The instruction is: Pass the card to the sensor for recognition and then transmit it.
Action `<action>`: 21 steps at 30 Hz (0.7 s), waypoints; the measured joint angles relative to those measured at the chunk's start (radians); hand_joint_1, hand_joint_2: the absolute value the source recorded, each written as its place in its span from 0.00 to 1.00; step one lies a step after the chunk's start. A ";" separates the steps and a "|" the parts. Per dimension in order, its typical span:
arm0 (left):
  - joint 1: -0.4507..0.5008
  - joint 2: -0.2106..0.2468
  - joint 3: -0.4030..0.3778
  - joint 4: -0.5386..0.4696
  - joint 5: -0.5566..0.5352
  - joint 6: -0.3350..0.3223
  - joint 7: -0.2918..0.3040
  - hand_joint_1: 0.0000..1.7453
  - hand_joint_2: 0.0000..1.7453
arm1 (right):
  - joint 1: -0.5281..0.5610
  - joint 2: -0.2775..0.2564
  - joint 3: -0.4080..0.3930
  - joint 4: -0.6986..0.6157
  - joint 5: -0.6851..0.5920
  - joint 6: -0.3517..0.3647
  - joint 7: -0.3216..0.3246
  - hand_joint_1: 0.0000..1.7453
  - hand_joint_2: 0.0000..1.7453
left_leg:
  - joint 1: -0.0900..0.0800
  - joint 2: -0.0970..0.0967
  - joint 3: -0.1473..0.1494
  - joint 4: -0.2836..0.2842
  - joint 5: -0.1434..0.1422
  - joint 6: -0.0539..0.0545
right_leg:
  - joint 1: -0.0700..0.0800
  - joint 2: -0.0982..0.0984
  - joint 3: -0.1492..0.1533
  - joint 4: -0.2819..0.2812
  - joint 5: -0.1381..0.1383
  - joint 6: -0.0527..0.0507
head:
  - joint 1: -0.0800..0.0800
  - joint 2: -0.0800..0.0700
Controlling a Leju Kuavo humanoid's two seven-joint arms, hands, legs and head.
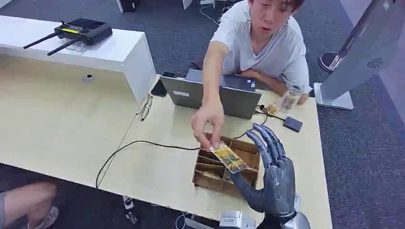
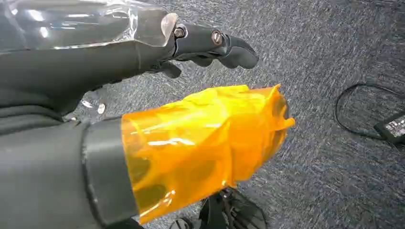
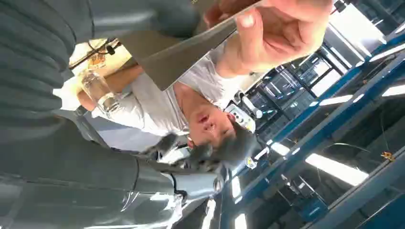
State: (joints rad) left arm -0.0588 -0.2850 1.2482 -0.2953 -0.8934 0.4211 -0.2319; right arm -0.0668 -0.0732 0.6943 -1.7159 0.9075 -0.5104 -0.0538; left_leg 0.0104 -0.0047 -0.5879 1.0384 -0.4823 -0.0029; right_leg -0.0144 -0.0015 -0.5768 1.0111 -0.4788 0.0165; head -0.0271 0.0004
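Starting at the left, a white raised counter (image 1: 95, 52) runs along the far-left edge of the wooden table (image 1: 62, 129), and a black router with antennas (image 1: 76, 32) sits on top of it. A pair of glasses (image 1: 145, 107) lies on the table near the counter's corner, and a black cable (image 1: 138, 145) loops across the tabletop from the front edge toward the middle. At the far edge stands a grey laptop (image 1: 215, 95), its back toward the robot, with a person in a light shirt (image 1: 267, 43) seated behind it. The person's hand (image 1: 208, 121) reaches over the laptop and pinches one end of the yellow patterned card (image 1: 229, 157), which hangs tilted above a brown cardboard divider box (image 1: 224, 167) near the front edge. The robot's right hand (image 1: 272, 176) is raised just beside the card, palm toward the card, fingers close together and slightly curved; its thumb reaches under the card's near end, though I cannot tell whether it touches. From the wrist camera the card (image 3: 186, 50) shows edge-on in the person's fingers. Toward the right far corner stand a clear glass jar (image 1: 291, 98) and a small black box (image 1: 293, 124). The left hand (image 2: 200, 133) hangs over grey carpet (image 2: 334, 57), its thumb wrapped in orange film, dark fingers curled inward on nothing.
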 joint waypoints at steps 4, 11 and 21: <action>0.000 -0.001 0.000 -0.001 0.000 -0.002 0.002 0.00 0.00 | 0.001 0.000 0.000 0.000 -0.005 0.003 -0.002 1.00 1.00 | 0.000 0.000 0.000 0.000 0.000 0.000 | 0.000 0.000 0.000 0.000 0.000 0.000 | 0.000 0.000; 0.000 -0.003 0.000 -0.005 0.000 -0.002 0.005 0.00 0.00 | 0.002 0.000 0.000 0.000 -0.006 0.005 -0.006 1.00 1.00 | 0.000 0.000 0.000 0.000 0.000 0.000 | 0.000 0.000 0.000 0.000 0.000 0.000 | 0.000 0.000; 0.001 -0.005 0.000 -0.013 -0.002 -0.011 0.011 0.00 0.00 | 0.004 0.000 0.000 0.000 -0.021 0.019 -0.012 1.00 1.00 | 0.000 0.000 0.000 0.000 0.000 0.000 | 0.000 0.000 0.000 0.000 0.000 0.000 | 0.000 0.000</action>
State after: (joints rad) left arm -0.0581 -0.2899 1.2482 -0.3086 -0.8949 0.4097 -0.2209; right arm -0.0625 -0.0732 0.6943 -1.7163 0.8861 -0.4917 -0.0660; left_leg 0.0104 -0.0047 -0.5879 1.0384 -0.4823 -0.0029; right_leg -0.0144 -0.0015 -0.5768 1.0111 -0.4788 0.0165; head -0.0271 0.0004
